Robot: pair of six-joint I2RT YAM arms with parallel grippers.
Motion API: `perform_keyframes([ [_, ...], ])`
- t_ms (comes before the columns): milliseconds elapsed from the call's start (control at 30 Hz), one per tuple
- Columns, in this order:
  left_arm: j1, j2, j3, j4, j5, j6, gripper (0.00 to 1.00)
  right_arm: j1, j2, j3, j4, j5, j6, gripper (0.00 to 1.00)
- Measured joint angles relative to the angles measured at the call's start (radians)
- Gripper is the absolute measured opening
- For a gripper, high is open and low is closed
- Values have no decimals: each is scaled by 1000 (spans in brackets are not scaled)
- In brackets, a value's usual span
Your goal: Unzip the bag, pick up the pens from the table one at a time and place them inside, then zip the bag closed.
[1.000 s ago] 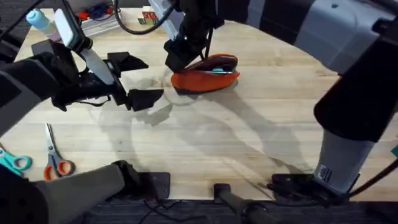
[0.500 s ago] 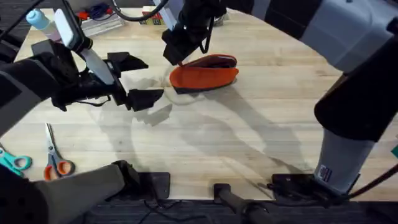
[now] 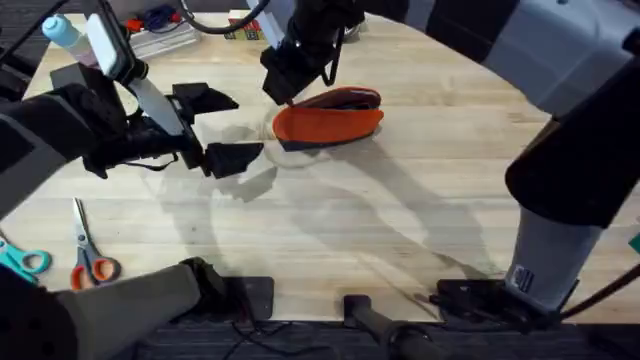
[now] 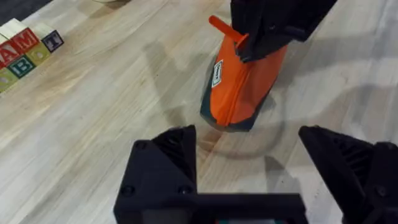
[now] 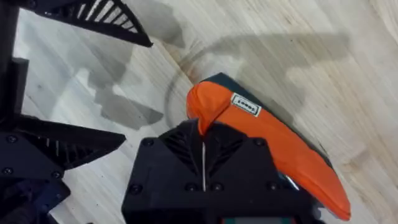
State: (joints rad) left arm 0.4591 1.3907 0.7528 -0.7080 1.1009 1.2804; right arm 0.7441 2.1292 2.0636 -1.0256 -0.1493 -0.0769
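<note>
Scissors (image 3: 88, 258): 1 orange-handled pair is seen lying flat on the table's near left part, blades pointing away from the arm bases; teal handles are seen just beside it at the left edge.
Table (image 3: 330, 235): light wooden planks; the broad middle is crossed by the arms' shadows.
Left gripper (image 3: 222, 128): held over the left-centre of the table, well apart from the bag. Its 2 black fingers (image 4: 163, 163) are spread wide with nothing between them, as seen in the left wrist view.
Bag (image 3: 328, 118): orange pouch with dark base, lying on the far-centre of the table with its long side running left to right. In the overhead view the zipper line appears partly parted near the right end, a dark slit being seen there. A small white label is seen on the orange side in both wrist views.
Zipper pull (image 4: 224, 29): a small orange tab at the bag's left end, seen lifted and taut.
Right gripper (image 3: 287, 88): positioned at the bag's left end, reached across from the right base. The jaws are pressed together, and the orange pull is pinched between them (image 5: 204, 124).
Letter blocks (image 4: 25, 53): a row is seen near the table's far edge, well apart from the bag.
</note>
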Motion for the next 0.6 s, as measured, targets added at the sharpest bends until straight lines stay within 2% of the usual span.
perform_keyframes([
  [333,0,7,0,73,14,2,993,0,0,0,0,0,0,30],
  [600,-1,147,0,148,112,4,993,0,0,0,0,0,0,30],
])
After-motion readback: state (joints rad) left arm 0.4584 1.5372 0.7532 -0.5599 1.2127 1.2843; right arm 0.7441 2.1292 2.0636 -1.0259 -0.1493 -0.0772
